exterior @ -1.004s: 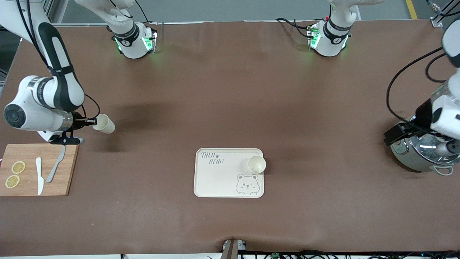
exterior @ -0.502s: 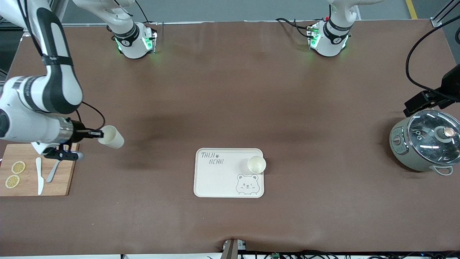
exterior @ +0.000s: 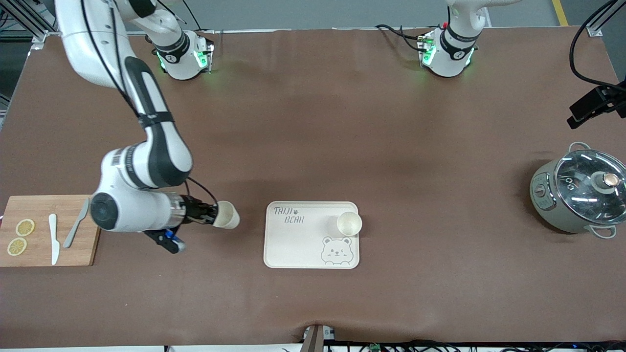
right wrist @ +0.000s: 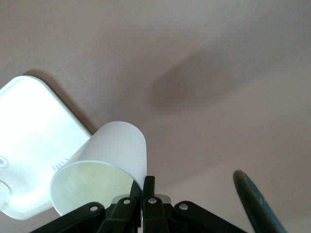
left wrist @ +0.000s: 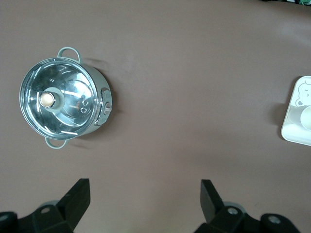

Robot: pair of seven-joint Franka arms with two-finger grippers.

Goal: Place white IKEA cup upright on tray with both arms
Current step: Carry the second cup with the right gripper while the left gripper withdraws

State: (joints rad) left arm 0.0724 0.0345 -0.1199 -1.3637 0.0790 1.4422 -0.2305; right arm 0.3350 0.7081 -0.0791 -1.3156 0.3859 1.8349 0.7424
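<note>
At the right arm's end of the brown desk (exterior: 313, 122) I see a wooden cutting board (exterior: 29, 254) with two lemon slices (exterior: 20, 237), a white knife (exterior: 53, 238) and a grey knife (exterior: 77, 223). Beside it, my right claw (exterior: 213, 214) pinches the rim of a white cup (exterior: 227, 215), which lies tilted on its side in the air, just beside the tray (exterior: 293, 244). This cream tray is flat with rounded corners and a bear drawing; a second cup (exterior: 349, 224) stands upright on it. At the left arm's end stands a pale grey-green electric pot (exterior: 577, 195) with a glass lid. My left claw (left wrist: 143, 194) is spread wide and empty above the desk near this pot.
</note>
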